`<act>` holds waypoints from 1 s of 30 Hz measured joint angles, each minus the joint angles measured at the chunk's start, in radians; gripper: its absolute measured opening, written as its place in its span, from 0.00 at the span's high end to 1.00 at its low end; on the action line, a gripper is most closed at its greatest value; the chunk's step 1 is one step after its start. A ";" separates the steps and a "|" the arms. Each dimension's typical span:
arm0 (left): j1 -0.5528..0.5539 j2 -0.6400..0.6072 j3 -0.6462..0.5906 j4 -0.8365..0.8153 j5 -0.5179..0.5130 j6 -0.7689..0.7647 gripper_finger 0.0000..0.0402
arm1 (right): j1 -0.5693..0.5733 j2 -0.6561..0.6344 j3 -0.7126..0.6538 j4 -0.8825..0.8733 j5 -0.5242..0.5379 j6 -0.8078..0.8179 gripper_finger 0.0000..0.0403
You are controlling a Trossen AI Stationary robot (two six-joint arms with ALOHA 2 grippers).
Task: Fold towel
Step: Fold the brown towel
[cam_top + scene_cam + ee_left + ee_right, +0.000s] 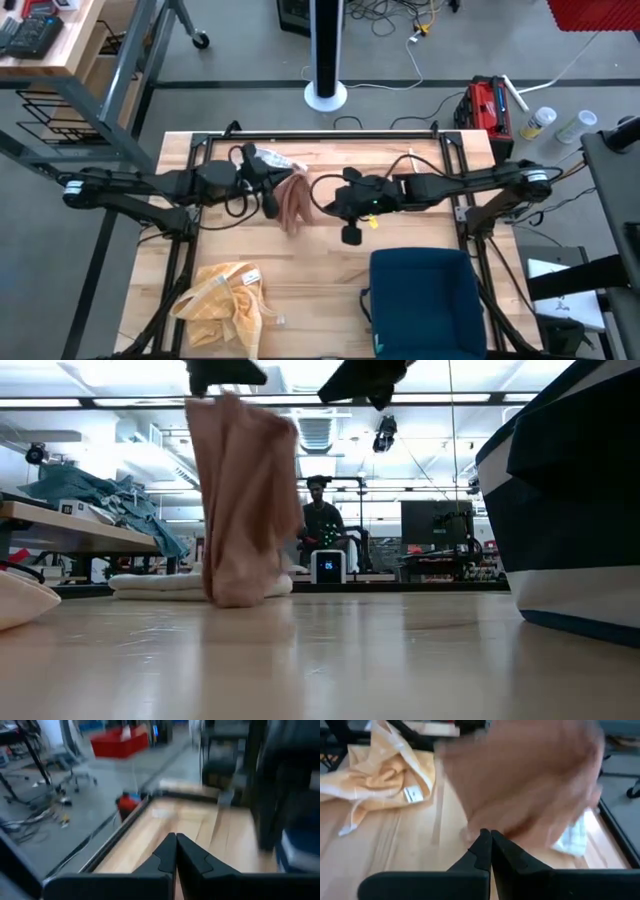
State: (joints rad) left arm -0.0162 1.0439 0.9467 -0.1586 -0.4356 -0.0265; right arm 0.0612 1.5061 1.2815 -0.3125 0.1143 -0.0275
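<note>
Pink towel [293, 203] hung bunched from my left gripper [270, 205], jaws clenched on it; right gripper [351, 234] clenched empty beside it. I judged folding barely begun.

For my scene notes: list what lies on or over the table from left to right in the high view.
Yellow towel → left gripper → pink towel, hanging in the middle → right gripper → dark blue bin.
</note>
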 joint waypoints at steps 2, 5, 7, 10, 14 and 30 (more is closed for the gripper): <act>0.000 0.045 0.107 -0.025 -0.002 0.050 1.00 | 0.000 -0.005 0.013 -0.008 0.001 -0.025 1.00; 0.000 0.095 0.266 -0.188 -0.001 0.116 1.00 | 0.000 -0.017 0.045 0.003 0.002 -0.061 1.00; 0.000 0.135 0.387 -0.248 0.001 0.148 1.00 | -0.001 -0.026 0.060 -0.006 0.002 -0.061 1.00; 0.000 0.200 0.538 -0.433 0.001 0.144 1.00 | -0.001 -0.029 0.071 -0.011 0.001 -0.054 1.00; 0.000 0.285 0.631 -0.709 0.013 0.064 1.00 | 0.000 -0.053 0.068 -0.139 -0.012 -0.024 1.00; -0.003 0.530 0.237 -0.392 0.378 0.178 1.00 | 0.034 -0.070 -0.032 -0.354 -0.011 0.108 1.00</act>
State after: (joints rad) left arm -0.0189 1.5734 1.1835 -0.5510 -0.0579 0.1519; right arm 0.0955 1.4357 1.2492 -0.6664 0.1028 0.0806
